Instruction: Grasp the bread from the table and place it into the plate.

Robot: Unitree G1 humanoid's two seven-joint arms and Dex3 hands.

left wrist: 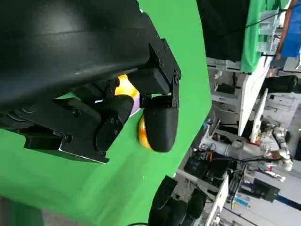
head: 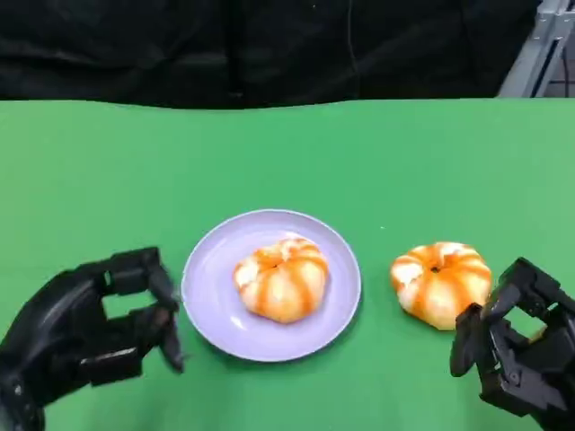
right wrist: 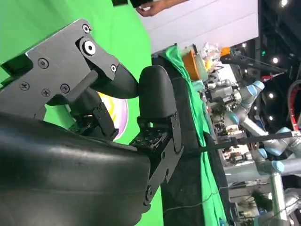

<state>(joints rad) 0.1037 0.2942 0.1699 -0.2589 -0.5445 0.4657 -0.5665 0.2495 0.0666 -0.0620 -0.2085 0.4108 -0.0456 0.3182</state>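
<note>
A green cloth (head: 377, 162) covers the table, and a black curtain (head: 269, 45) hangs along its far edge at twelve o'clock. At two o'clock a grey metal frame (head: 539, 49) leans into the corner. The right wrist view shows a dim workshop with ceiling spotlights (right wrist: 275, 60), another green-draped table (right wrist: 200, 101) and blue-jointed robot arms (right wrist: 273, 141).

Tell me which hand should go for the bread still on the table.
Right. The right hand sits shut just beside the bread on the table, while the left hand is across the plate, which already holds a bread.
</note>
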